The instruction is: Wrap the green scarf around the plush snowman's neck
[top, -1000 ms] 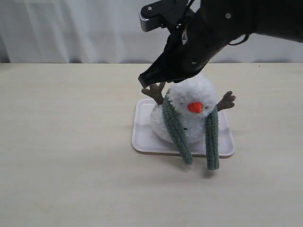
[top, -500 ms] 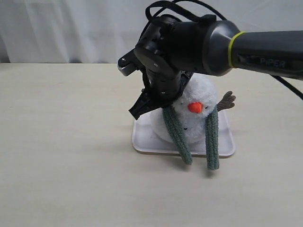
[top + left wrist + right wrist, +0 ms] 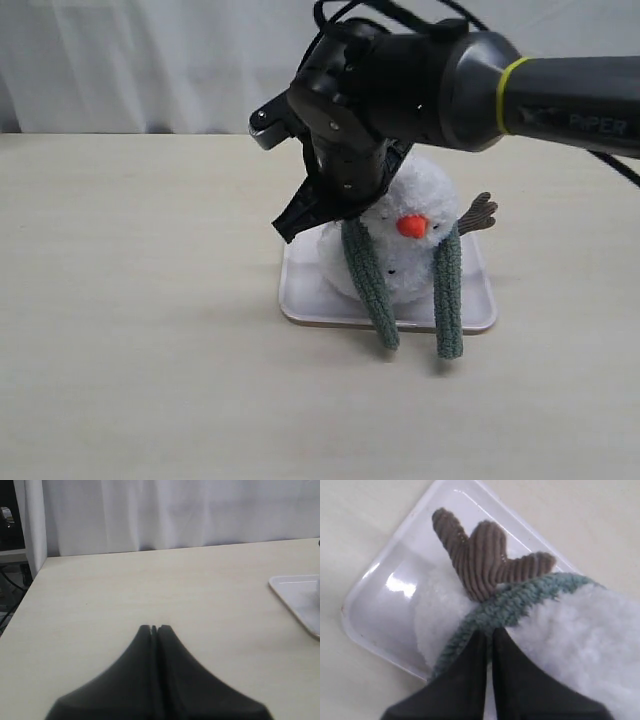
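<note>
Pale wood-grain desk (image 3: 130,300) fills the scene, with a white curtain (image 3: 150,60) hanging behind it. A shallow white tray (image 3: 300,290) sits on the desk right of centre.

1. Snowman (image 3: 425,195): stands on the tray, orange nose (image 3: 411,226) facing the exterior camera. One brown twig arm (image 3: 480,212) sticks out on the right of that view.
2. Scarf (image 3: 370,280): draped around the neck (image 3: 405,246). Both ends hang down the front of the body, one on each side of the nose, and reach past the front edge of the tray. The ends are not crossed or tied.
3. Right claw (image 3: 487,632): reaches across to the left side of the snowman in the exterior view. Its jaws are fully closed. The tips press against the scarf band just below the other twig arm (image 3: 480,560). Whether any fabric is pinched between them cannot be told.
4. Left claw (image 3: 154,628): jaws closed together and holding nothing, over bare desk, well apart from the tray.
</note>
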{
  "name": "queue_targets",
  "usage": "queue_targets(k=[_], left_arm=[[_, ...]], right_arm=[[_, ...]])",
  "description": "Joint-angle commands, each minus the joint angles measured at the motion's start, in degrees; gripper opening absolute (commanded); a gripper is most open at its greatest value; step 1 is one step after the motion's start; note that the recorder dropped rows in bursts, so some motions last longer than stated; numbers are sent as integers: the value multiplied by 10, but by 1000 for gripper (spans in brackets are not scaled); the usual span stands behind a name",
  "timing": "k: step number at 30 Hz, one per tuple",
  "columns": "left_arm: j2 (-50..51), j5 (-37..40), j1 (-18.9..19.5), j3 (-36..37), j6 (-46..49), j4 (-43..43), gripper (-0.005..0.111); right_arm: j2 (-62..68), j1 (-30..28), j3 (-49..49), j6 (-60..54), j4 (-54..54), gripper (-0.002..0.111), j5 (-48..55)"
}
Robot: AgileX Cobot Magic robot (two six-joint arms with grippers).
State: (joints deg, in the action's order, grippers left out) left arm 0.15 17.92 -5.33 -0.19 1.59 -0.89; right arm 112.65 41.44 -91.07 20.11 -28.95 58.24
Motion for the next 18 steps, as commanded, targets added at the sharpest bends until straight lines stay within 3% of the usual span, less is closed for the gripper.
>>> queue_targets(k=[1,18], left_arm=[[-2,-4,-4,2,-2,1,0],[-2,-4,-4,2,-2,1,0]], right_arm=[[-48,1,16,1,11,4,20],[-269,-29,337,119,-20,4,-110]])
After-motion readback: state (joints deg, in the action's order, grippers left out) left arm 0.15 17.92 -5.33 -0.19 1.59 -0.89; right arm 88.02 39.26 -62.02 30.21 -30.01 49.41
